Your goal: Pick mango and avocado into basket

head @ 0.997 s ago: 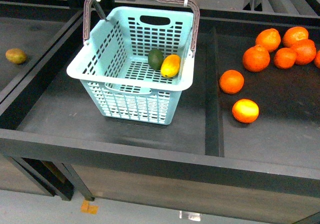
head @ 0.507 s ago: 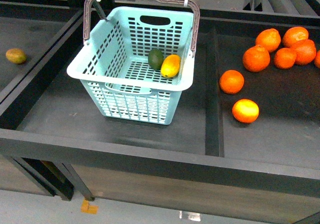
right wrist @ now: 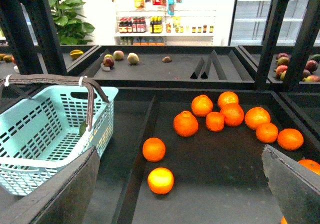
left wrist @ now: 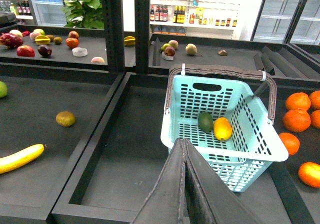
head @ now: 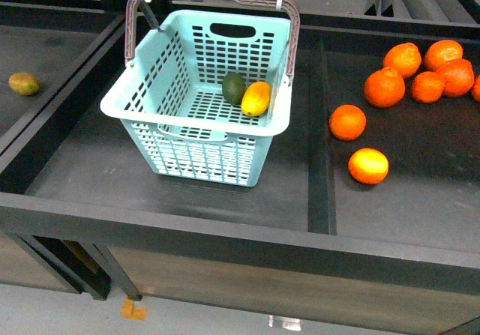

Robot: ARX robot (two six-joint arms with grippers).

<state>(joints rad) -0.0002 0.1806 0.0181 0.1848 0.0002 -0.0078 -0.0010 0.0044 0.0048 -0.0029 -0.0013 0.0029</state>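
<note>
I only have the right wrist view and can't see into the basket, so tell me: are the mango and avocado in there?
Observer: Yes. The front view shows the mango and the avocado side by side on the floor of the basket.
Operator: Is the left arm holding anything?
Observer: No. In the left wrist view the left gripper has its jaws shut with nothing between them.
Operator: What is in the bin left of the basket?
Observer: A banana and a small greenish-brown fruit lie there, apart from each other.
</note>
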